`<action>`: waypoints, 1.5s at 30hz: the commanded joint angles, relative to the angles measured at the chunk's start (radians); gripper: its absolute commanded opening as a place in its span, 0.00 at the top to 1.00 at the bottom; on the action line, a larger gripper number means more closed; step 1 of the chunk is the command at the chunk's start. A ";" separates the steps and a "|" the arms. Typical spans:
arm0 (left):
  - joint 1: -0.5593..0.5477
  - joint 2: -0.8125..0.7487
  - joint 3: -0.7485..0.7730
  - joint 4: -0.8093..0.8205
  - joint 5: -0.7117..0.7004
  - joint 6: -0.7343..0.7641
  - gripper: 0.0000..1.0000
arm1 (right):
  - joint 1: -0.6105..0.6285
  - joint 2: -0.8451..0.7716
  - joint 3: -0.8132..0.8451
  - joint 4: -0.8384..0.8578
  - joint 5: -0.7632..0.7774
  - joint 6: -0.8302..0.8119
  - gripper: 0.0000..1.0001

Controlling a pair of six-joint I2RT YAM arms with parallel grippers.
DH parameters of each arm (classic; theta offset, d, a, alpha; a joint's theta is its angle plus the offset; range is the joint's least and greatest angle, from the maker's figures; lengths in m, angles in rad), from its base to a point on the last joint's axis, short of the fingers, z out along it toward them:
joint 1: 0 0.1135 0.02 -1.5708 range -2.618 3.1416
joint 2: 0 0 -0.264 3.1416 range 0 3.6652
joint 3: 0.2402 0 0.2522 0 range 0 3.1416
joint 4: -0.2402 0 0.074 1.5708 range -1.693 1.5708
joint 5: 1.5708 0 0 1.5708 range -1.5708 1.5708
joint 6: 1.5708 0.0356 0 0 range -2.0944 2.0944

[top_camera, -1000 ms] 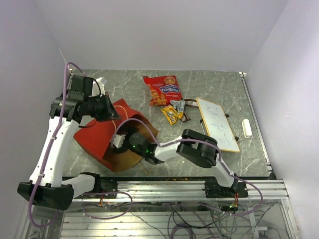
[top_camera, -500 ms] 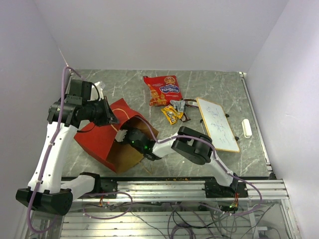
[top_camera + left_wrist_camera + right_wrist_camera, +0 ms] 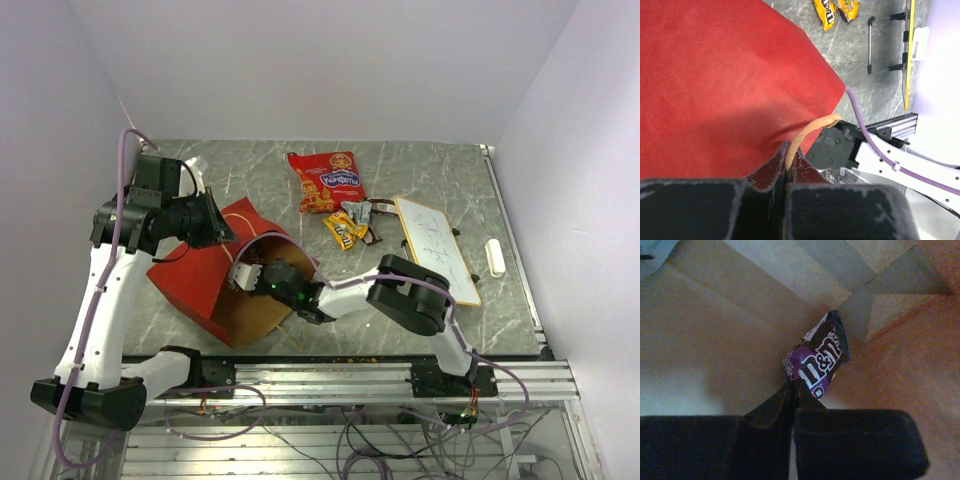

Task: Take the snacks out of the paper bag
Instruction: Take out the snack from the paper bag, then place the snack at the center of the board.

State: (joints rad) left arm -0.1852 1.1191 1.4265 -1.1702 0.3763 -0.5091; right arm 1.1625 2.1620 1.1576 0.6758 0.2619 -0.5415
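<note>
2 arms work on 1 paper bag (image 3: 190, 282), which lies on its side near the arm bases with its brown mouth toward the near edge.

Right gripper (image 3: 792, 390) is deep in the kraft interior. Its fingers are pressed together on the corner of 1 small purple-brown packet (image 3: 819, 360). The pinch looks thin and may slip on the way out.

Left gripper (image 3: 786, 172) is clamped on the string handle (image 3: 807, 132). It lifts the handle, likely to hold the mouth open and anchor the bag against the pull.

Farther out on the table (image 3: 250, 170), clear of the bag, lie the yellow packet (image 3: 343, 231), the dark wrappers (image 3: 372, 212), then the red packet (image 3: 326, 181). The white board (image 3: 437, 250) lies just right of them.
</note>
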 commanded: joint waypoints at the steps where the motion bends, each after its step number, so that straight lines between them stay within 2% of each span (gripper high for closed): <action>1: -0.002 0.019 0.050 0.005 -0.027 0.009 0.93 | 0.025 -0.150 -0.098 -0.006 -0.026 0.051 1.00; 9: 0.000 -0.008 -0.042 0.097 -0.031 -0.058 0.93 | 0.065 -0.407 -0.292 -0.096 -0.088 0.141 1.00; 15: 0.000 -0.012 -0.046 0.097 -0.057 -0.043 0.93 | 0.069 -0.591 -0.414 -0.182 -0.171 0.221 1.00; 26: 0.000 -0.006 -0.107 0.188 -0.044 -0.086 0.93 | 0.069 -0.816 -0.413 -0.496 -0.403 0.285 1.00; 30: 0.000 0.003 -0.117 0.199 -0.035 -0.087 0.93 | 0.068 -0.887 -0.366 -0.710 -0.361 0.224 1.00; 35: 0.000 -0.009 -0.134 0.182 -0.048 -0.076 0.93 | 0.066 -1.023 -0.342 -0.922 -0.256 0.022 1.00; 37: 0.000 -0.009 -0.136 0.173 -0.055 -0.071 0.93 | 0.059 -1.103 -0.361 -0.929 -0.201 -0.029 1.00; 41: 0.000 -0.009 -0.128 0.167 -0.079 -0.069 0.93 | 0.012 -1.245 -0.396 -0.830 -0.155 -0.056 1.00; 45: 0.000 0.003 -0.114 0.167 -0.092 -0.077 0.93 | -0.116 -1.241 -0.352 -0.763 -0.198 -0.012 1.00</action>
State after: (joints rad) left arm -0.1852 1.1194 1.2964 -1.0145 0.3180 -0.5873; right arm 1.1393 0.9096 0.7731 -0.1608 0.0551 -0.5472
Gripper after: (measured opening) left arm 0.075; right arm 0.010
